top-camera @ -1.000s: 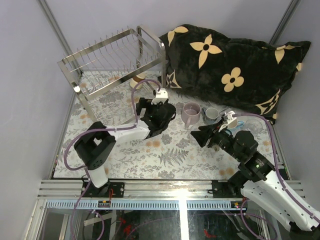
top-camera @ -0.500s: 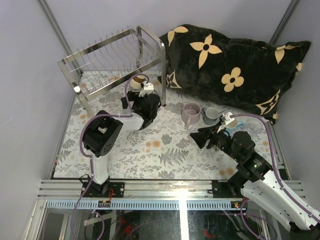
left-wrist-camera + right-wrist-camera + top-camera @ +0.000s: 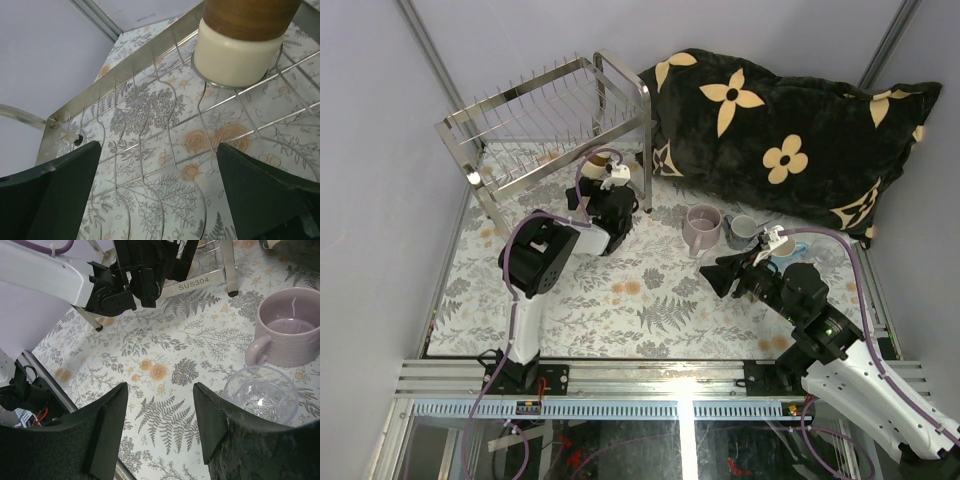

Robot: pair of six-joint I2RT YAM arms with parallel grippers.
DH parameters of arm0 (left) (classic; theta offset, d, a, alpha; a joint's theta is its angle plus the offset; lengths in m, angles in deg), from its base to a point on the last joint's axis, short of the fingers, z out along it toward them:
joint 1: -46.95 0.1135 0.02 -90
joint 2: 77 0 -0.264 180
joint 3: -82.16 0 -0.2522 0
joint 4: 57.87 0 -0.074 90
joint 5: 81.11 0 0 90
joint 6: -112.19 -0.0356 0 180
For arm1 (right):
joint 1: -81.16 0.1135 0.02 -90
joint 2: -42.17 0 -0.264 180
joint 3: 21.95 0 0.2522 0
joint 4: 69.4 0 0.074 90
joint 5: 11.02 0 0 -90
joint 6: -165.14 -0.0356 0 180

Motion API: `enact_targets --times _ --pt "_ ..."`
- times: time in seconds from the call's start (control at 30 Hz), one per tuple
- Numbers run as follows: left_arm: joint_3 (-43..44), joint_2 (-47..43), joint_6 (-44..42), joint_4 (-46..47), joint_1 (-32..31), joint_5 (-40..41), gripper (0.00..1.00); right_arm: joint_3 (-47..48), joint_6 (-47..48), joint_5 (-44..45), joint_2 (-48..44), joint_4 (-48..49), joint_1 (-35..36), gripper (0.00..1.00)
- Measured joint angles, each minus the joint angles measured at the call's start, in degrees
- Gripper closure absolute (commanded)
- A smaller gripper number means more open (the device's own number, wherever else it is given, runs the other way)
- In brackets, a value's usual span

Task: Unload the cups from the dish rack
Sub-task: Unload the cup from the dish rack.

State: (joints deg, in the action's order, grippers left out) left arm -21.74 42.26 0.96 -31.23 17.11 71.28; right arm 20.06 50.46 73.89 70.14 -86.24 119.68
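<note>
The dish rack [image 3: 535, 125] stands at the back left. A cream-and-brown cup [image 3: 240, 45] sits on its lower wire shelf [image 3: 150, 125], and shows from above as the cup [image 3: 592, 164]. My left gripper [image 3: 601, 190] reaches in at that shelf, just short of the cup. In its wrist view the left gripper [image 3: 160, 190] is open wide and empty. A lilac mug [image 3: 701, 228] and a light blue mug [image 3: 741, 230] stand on the table. The right gripper [image 3: 716, 272] hovers open near them. A clear glass [image 3: 260, 395] stands by its right finger [image 3: 220, 425], in front of the lilac mug [image 3: 287, 332].
A big black pillow [image 3: 790, 130] with cream flowers fills the back right. The rack's leg [image 3: 229, 267] and stamped rail [image 3: 200, 285] stand next to the left arm [image 3: 135, 275]. A flowered cloth [image 3: 650, 300] covers the table.
The left arm has swung left and back toward the rack, bringing its gripper in at the lower shelf before the cup. The right arm has barely moved.
</note>
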Motion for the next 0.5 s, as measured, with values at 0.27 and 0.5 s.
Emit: enact_targets --times 0.27,0.5 --pt "6.8 1.9 -0.2 -0.4 1.3 -2.7 0.0 -0.3 0.0 0.0 1.8 0.8 0.0 0.38" --pt "14.1 5.3 0.0 -2.9 2.3 -4.8 0.0 -0.6 -0.2 0.1 2.9 1.1 0.0 0.38"
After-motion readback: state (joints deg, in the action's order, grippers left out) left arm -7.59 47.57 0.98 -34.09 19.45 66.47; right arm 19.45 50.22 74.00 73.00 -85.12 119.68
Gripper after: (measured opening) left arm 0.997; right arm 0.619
